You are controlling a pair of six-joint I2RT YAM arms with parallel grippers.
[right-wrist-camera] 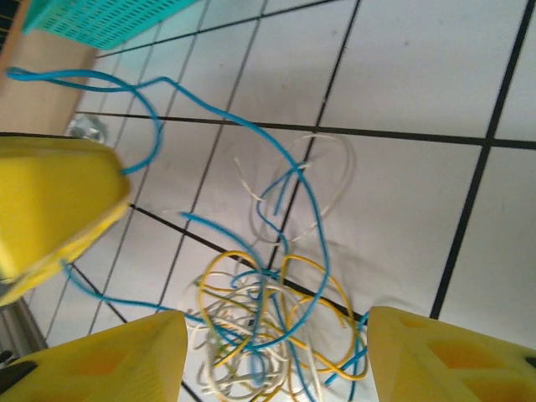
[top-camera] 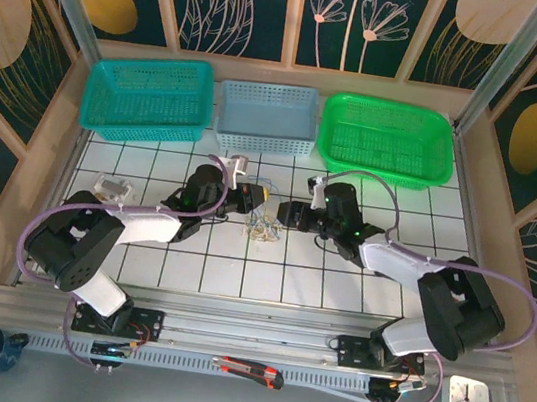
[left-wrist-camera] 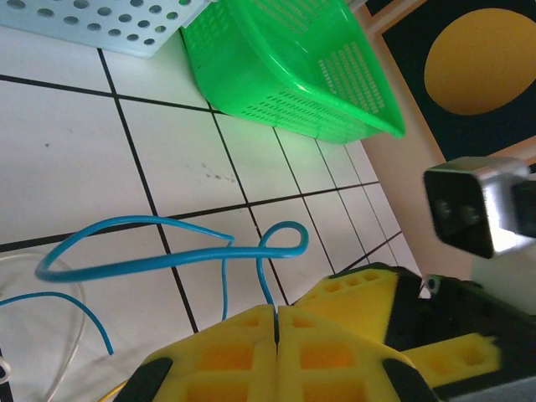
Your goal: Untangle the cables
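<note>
White tiled table (top-camera: 237, 277), teal basket (top-camera: 143, 125), pale blue basket (top-camera: 263, 143) and green basket (top-camera: 385, 168) along far edge, tangled cables (top-camera: 265, 227) mid-table, small clear object (top-camera: 112, 187) at left

White tiled floor (top-camera: 266, 282) (black grout) beneath dark floral wall panels (top-camera: 247, 6).

White-and-black arms (top-camera: 148, 227), purple cables (top-camera: 20, 247), yellow fingers (left-wrist-camera: 226, 352), seemingly hollow-celled.

Left fingers (left-wrist-camera: 222, 360) pressed together — right fingers (right-wrist-camera: 109, 362) spread wide apart.
</note>
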